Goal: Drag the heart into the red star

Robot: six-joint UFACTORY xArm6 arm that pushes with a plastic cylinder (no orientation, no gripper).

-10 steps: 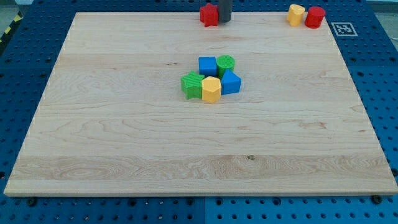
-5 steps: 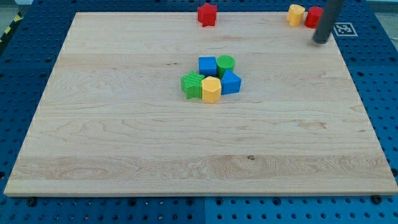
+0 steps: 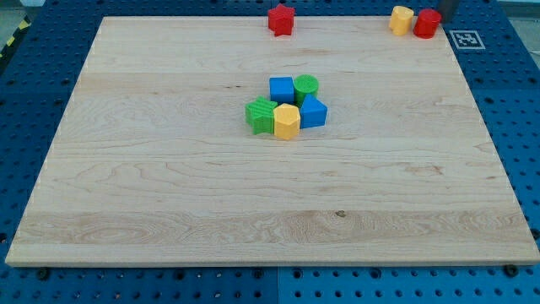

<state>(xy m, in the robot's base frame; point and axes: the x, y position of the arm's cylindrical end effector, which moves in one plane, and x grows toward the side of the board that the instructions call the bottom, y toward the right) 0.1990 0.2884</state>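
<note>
**Tool at the table's far right corner, beside the red block**

A pale wooden table (image 3: pixel 169 194) is sitting on a blue pegboard. The yellow heart (image 3: pixel 402 19) is lying at about one o'clock, touching a red block (image 3: pixel 427 23) on its three o'clock side. The red star (image 3: pixel 281 19) is resting at twelve o'clock, well apart from the heart. My tip (image 3: pixel 445 15) is barely showing just beside the red block; the tool is a plain rod with nothing to part or close. At centre, blue cube (image 3: pixel 282 88), green cylinder (image 3: pixel 307 85), blue block (image 3: pixel 313 111), yellow hexagon (image 3: pixel 287 122) and green block (image 3: pixel 261 116) are clustering together.
</note>
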